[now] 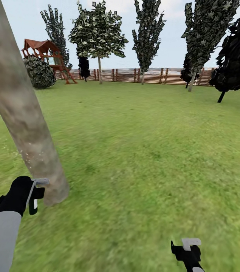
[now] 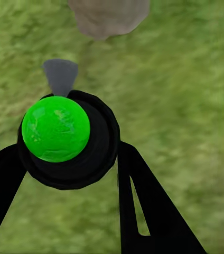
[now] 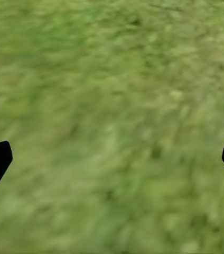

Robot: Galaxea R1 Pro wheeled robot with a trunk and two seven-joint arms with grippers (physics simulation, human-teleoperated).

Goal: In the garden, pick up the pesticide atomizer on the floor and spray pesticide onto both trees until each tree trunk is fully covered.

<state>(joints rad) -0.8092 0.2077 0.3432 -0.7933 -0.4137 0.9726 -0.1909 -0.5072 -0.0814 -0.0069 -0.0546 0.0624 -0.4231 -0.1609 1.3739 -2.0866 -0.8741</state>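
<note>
— On the lawn (image 1: 142,151), where is the atomizer?
— The left gripper (image 2: 70,159) holds the pesticide atomizer (image 2: 64,138): its black fingers (image 2: 149,206) pinch the round black body with the green cap. The grey nozzle (image 2: 60,75) points toward the base of the tree trunk (image 1: 21,113), just beside it.
— And the right gripper (image 3: 112,161)?
— It hangs low over grass, jaws spread wide, holding nothing. Far behind stands the wooden fence (image 1: 150,74).
</note>
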